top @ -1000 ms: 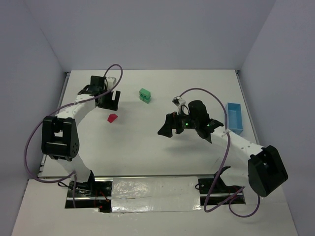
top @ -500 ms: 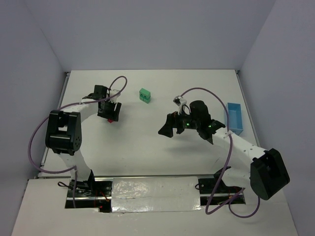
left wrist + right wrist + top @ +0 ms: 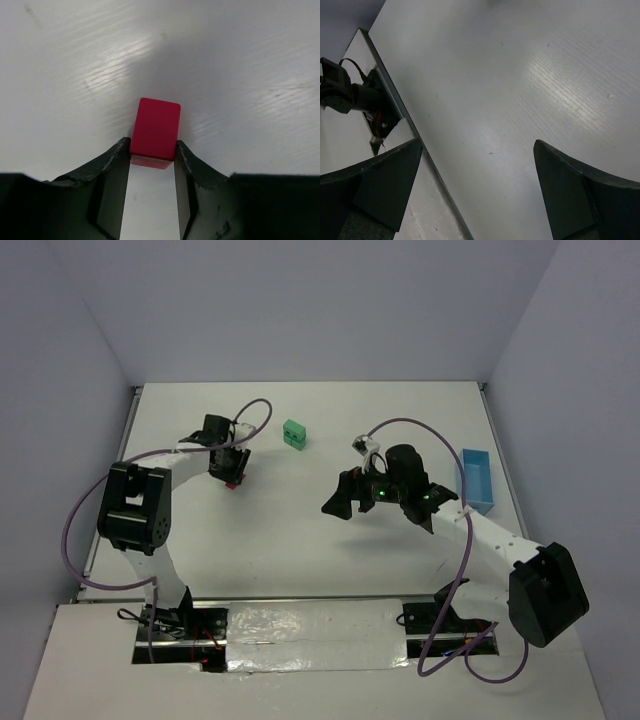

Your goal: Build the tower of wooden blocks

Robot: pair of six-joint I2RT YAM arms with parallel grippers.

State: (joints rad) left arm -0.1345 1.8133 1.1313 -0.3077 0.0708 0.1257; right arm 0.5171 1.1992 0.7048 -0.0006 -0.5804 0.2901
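Between the tips of the left claw (image 3: 153, 148), the red wedge (image 3: 156, 125) is pinched by its flat sides, low on the table (image 3: 240, 75), evidently for lifting. The green block sits well apart, rightward. The right claw (image 3: 477, 150) is spread and empty.

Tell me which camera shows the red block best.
The left wrist view: the red block sits large at the centre of the frame, with the left gripper closed against both its sides. The top external view shows only a red sliver under that gripper. The right wrist view misses it entirely.
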